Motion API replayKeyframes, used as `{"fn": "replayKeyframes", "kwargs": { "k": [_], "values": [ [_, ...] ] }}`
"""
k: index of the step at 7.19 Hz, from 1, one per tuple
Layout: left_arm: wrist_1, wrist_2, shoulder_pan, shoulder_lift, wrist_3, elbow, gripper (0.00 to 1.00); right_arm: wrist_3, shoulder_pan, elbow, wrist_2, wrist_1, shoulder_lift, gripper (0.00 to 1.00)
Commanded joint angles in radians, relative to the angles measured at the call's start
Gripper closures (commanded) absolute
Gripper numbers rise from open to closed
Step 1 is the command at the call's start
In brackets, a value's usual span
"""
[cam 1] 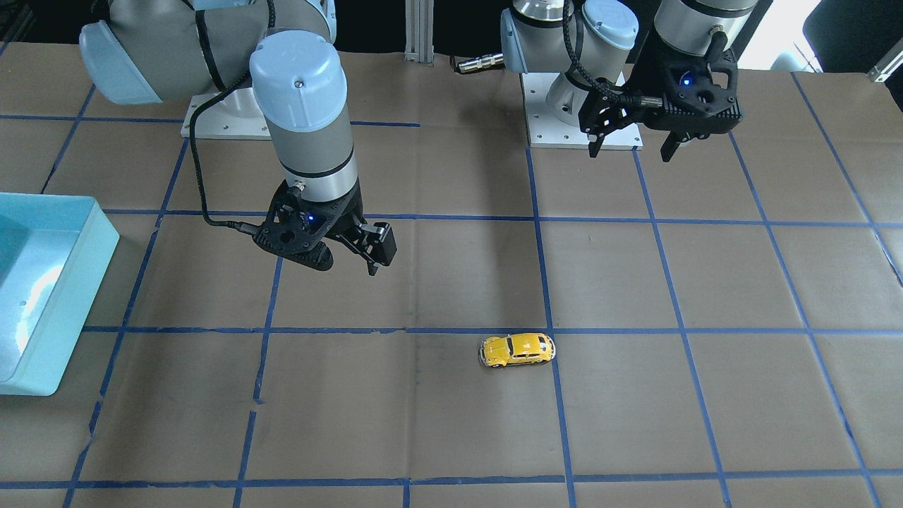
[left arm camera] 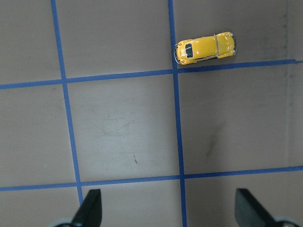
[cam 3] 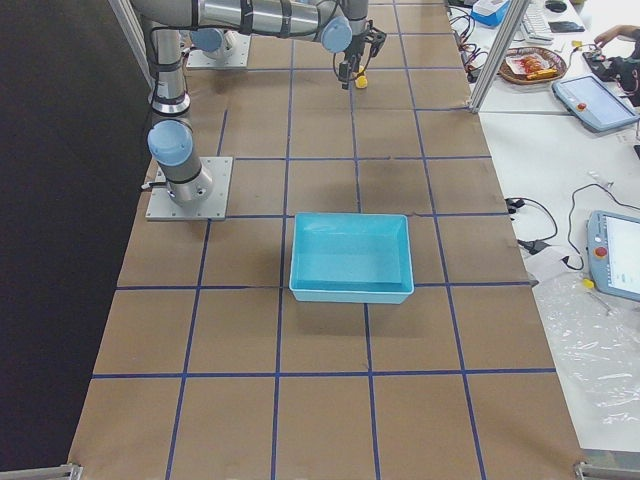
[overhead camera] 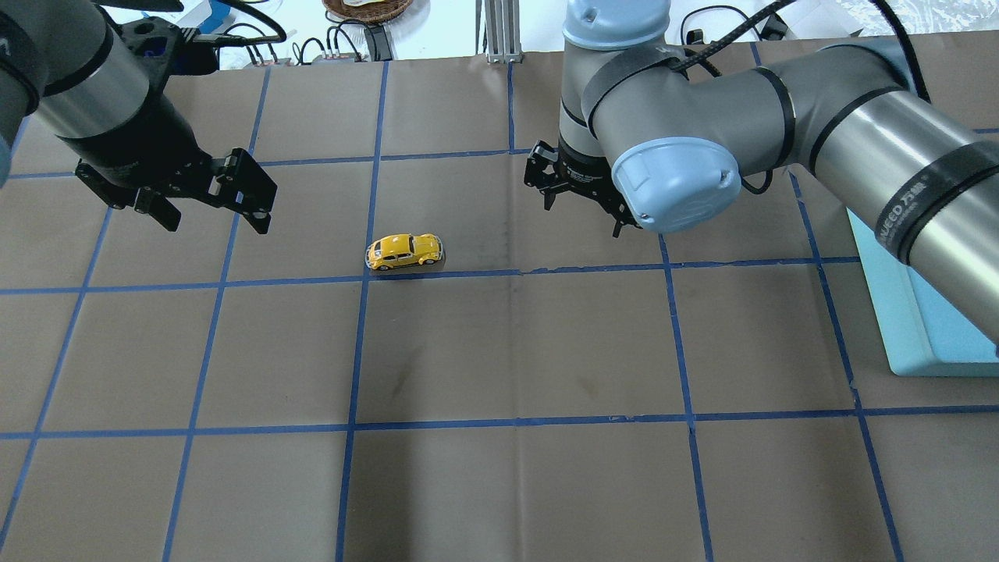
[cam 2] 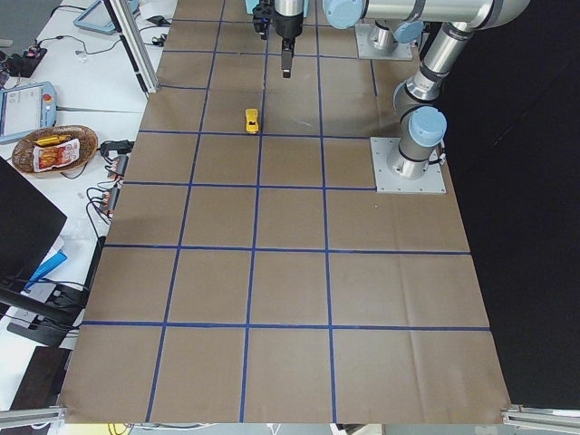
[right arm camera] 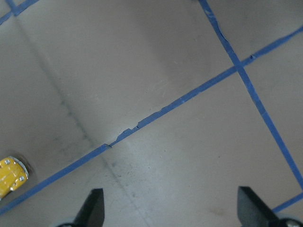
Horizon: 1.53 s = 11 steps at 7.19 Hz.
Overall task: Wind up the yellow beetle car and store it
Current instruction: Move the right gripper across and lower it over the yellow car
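Between the spread fingers of the left gripper (overhead camera: 215, 225) nothing is held, and the same is seen of the right gripper (overhead camera: 581, 217). Both are released and empty, pointed down and held above the table (overhead camera: 546, 468).

The yellow beetle car (overhead camera: 404, 250) is found on its wheels just beside a tape crossing (overhead camera: 363, 282), on the side of it away from the robot and toward the robot's right. Its long axis is laid along the tape line (overhead camera: 593, 271) that runs across the table through that crossing.

From the crossing, the left gripper is set off toward the robot's left and the right gripper toward the robot's right, each well apart from it, so the car is flanked end-on by both.

In the left wrist view the whole car (left arm camera: 206, 48) is seen ahead of the fingers, with its length aligned to the direction in which those jaws open. A quarter turn of that wrist is judged necessary before the body can be pinched across its width.

In the right wrist view only one end of the car (right arm camera: 9, 175) is caught at the edge, and the tape line is met at a slant.

The right gripper is judged clearly lower than the left. The light blue bin (cam 3: 350, 292) is placed well beyond the crossing on the robot's right.
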Motion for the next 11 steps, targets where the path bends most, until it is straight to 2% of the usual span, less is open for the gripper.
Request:
{"fn": "replayKeyframes", "kwargs": {
  "k": [1,2,3,4,7,9,11],
  "values": [
    [0.001,-0.002,0.006,0.000,0.007,-0.001,0.00,0.534,0.044,-0.041,0.006,0.046,0.038,0.01],
    [-0.001,0.000,0.008,-0.001,0.010,-0.001,0.00,0.759,0.067,-0.126,0.026,0.107,0.097,0.01],
    [0.001,-0.002,0.008,-0.006,0.007,-0.002,0.00,0.868,0.087,-0.213,0.116,0.121,0.159,0.01],
    [0.010,-0.002,0.008,-0.003,0.012,-0.013,0.00,0.952,0.110,-0.275,0.164,0.133,0.214,0.01],
    [0.013,-0.003,0.006,0.003,0.012,-0.028,0.00,1.086,0.164,-0.372,0.170,0.123,0.367,0.01],
    [0.009,0.001,0.020,0.005,0.029,-0.029,0.00,1.093,0.175,-0.442,0.199,0.118,0.450,0.01],
    [0.007,0.001,0.025,0.005,0.030,-0.029,0.00,1.111,0.184,-0.463,0.215,0.054,0.509,0.01]
  ]
}}
